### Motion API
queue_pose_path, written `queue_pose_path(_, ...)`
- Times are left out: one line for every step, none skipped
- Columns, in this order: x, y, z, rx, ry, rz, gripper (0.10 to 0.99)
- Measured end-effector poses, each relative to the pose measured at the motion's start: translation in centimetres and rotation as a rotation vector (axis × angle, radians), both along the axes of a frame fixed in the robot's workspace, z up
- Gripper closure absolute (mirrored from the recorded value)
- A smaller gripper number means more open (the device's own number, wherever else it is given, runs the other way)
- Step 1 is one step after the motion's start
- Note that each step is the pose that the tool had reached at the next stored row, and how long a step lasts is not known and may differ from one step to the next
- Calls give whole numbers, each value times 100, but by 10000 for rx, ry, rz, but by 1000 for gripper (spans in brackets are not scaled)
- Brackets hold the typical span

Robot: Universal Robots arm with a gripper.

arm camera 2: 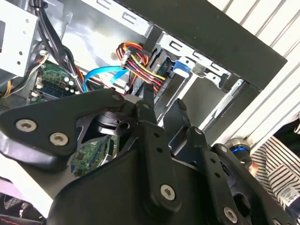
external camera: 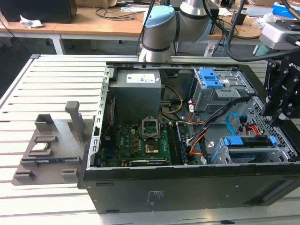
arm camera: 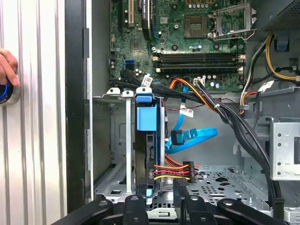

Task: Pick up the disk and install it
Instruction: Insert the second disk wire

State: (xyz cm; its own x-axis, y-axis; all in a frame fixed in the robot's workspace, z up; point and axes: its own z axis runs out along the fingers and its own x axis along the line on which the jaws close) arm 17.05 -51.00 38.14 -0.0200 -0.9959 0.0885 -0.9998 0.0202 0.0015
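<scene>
The disk [arm camera: 146, 117] stands on edge in the metal drive cage [arm camera: 119, 140] at the front corner of the open computer case [external camera: 187, 187], its blue carrier bracket [external camera: 248, 141] facing up. The same blue bracket [arm camera 2: 182, 67] appears in the second wrist view. My gripper [arm camera: 157, 201] hovers just above and beside the cage, over the case's side at the exterior view's right [external camera: 276, 112]. Its black fingers [arm camera 2: 145, 105] stand apart with nothing between them.
Coloured power wires [arm camera: 171, 171] and a blue data cable [arm camera: 192, 138] lie beside the disk. A second cage with a blue latch [external camera: 211, 79], the motherboard [external camera: 145, 140] and power supply [external camera: 138, 89] occupy the case. A grey fixture [external camera: 47, 150] sits on the slatted table. A person's hand [arm camera: 7, 65] rests outside.
</scene>
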Motion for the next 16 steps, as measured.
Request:
queue_pose_path(-33, 45, 0, 0, 0, 1, 725)
queue_pose_path(-58, 69, -1, 0, 0, 0, 725)
queue_pose_path(-75, 83, 0, 0, 0, 0, 725)
queue_pose_path(-106, 105, -1, 0, 0, 0, 725)
queue_pose_path(-145, 127, -2, 1, 0, 0, 725)
queue_pose_path(-211, 144, -15, -1, 1, 1, 725)
queue_pose_path(-248, 150, -39, 1, 0, 3, 725)
queue_pose_path(-277, 149, -63, 2, 0, 5, 725)
queue_pose_path(-296, 150, -70, 0, 0, 6, 725)
queue_pose_path(-317, 150, -74, -2, 0, 7, 725)
queue_pose_path(-384, 150, -82, -1, 1, 13, 725)
queue_pose_path(-441, 143, -113, 2, 0, 75, 725)
queue_pose_path(-445, 138, -123, 1, 0, 117, 725)
queue_pose_path(-451, 130, -139, 0, 0, 187, 725)
queue_pose_path(-455, 128, -145, 0, 0, 217, 725)
queue_pose_path(-455, 128, -145, -2, 1, 222, 725)
